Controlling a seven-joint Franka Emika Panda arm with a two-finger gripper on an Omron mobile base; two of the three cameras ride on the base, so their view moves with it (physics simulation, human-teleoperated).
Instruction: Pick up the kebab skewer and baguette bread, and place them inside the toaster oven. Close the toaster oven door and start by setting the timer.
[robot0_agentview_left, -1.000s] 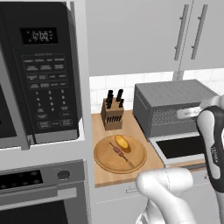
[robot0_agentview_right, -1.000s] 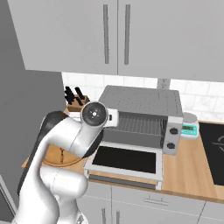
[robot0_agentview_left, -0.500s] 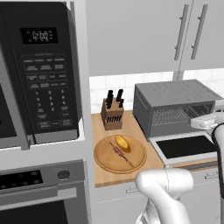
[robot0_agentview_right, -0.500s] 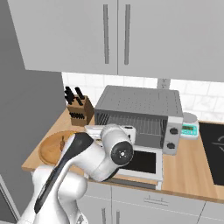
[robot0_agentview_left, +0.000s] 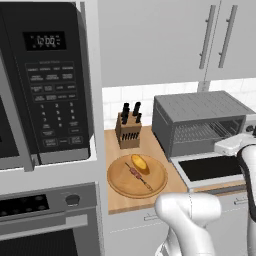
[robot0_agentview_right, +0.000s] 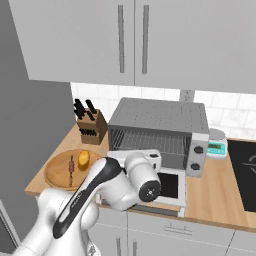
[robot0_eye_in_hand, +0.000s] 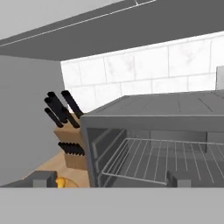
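The grey toaster oven (robot0_agentview_left: 197, 122) stands on the counter with its dark glass door (robot0_agentview_left: 207, 169) dropped flat and the wire rack (robot0_eye_in_hand: 166, 162) bare. My gripper (robot0_eye_in_hand: 111, 179) hovers in front of the oven's mouth, above the door, open wide with nothing between its fingertips (robot0_eye_in_hand: 43, 179). My white hand (robot0_agentview_left: 232, 146) shows at the oven's right front. The golden baguette bread (robot0_agentview_left: 140, 164) and the thin kebab skewer (robot0_agentview_left: 139, 176) lie side by side on a round wooden board (robot0_agentview_left: 120, 185), left of the oven. From the right, the baguette bread (robot0_agentview_right: 83, 158) and the kebab skewer (robot0_agentview_right: 71, 165) lie left of my arm.
A knife block (robot0_agentview_left: 129, 128) stands behind the board, against the tiled wall. A big black microwave (robot0_agentview_left: 45, 85) fills the left side. Right of the oven sit a small kitchen scale (robot0_agentview_right: 217, 147) and a black cooktop (robot0_agentview_right: 247, 175). Cabinets hang overhead.
My arm's elbow has swung down and to the right in front of the oven door, and the hand has sunk slightly toward the oven's opening. The gripper stays open.
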